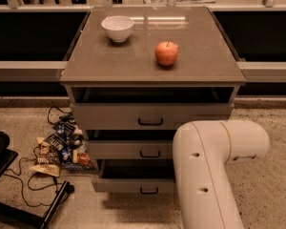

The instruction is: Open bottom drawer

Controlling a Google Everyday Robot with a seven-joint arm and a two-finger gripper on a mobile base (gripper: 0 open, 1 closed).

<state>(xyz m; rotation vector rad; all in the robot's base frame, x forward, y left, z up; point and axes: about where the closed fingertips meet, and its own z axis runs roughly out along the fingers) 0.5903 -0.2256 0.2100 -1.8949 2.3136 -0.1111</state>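
Observation:
The grey-beige cabinet [133,70] stands in the middle of the camera view with three drawers. The bottom drawer [128,185] is the lowest one, with a small black bar handle [149,191]. It is pulled partly out, and a dark gap of its interior [133,169] shows above its front. The middle drawer [128,150] and the top drawer [148,116] also stand slightly out. My white arm [209,171] fills the lower right and covers the bottom drawer's right end. My gripper is not in view; it is hidden behind the arm or below the frame.
A white bowl [117,27] and a red apple [166,53] sit on the cabinet top. Snack packets [57,149] and black cables [24,180] lie on the floor to the left. A black stand [5,175] is at the lower left. A long counter [24,70] runs behind.

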